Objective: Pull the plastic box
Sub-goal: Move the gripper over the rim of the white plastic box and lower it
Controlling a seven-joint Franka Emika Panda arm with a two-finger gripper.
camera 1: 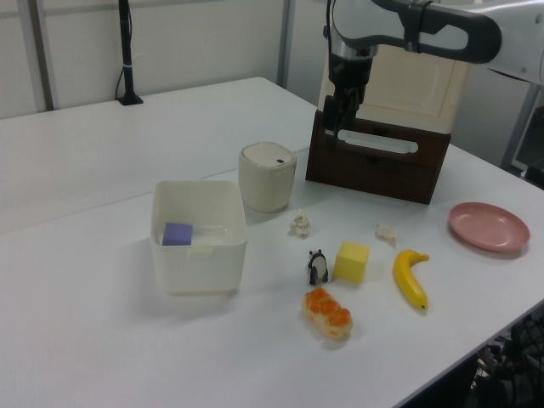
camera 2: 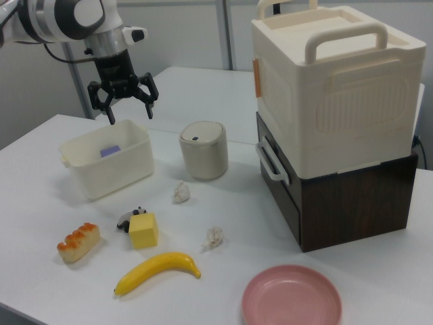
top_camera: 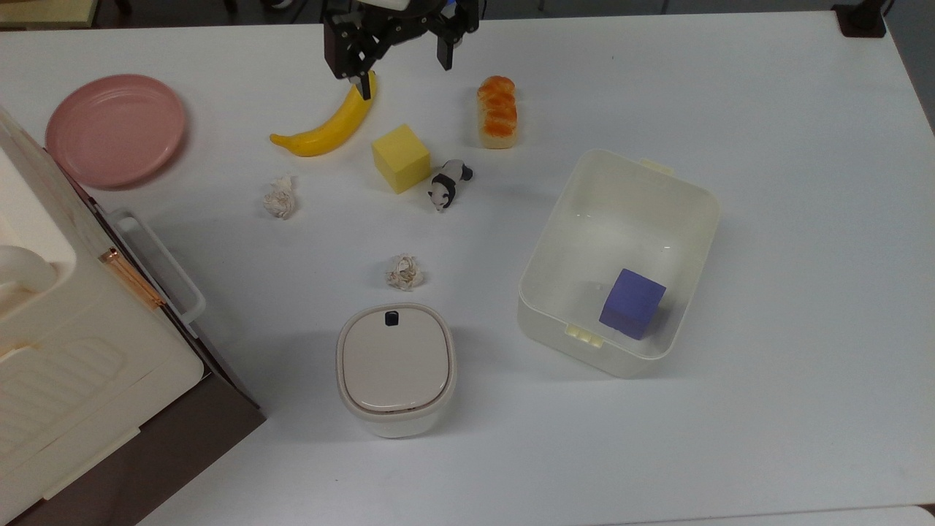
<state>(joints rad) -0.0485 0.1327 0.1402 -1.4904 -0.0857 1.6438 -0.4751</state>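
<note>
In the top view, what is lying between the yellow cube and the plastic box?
A small black-and-white panda figure lies between the yellow foam cube and the cream-white plastic box; otherwise bare table.
</note>
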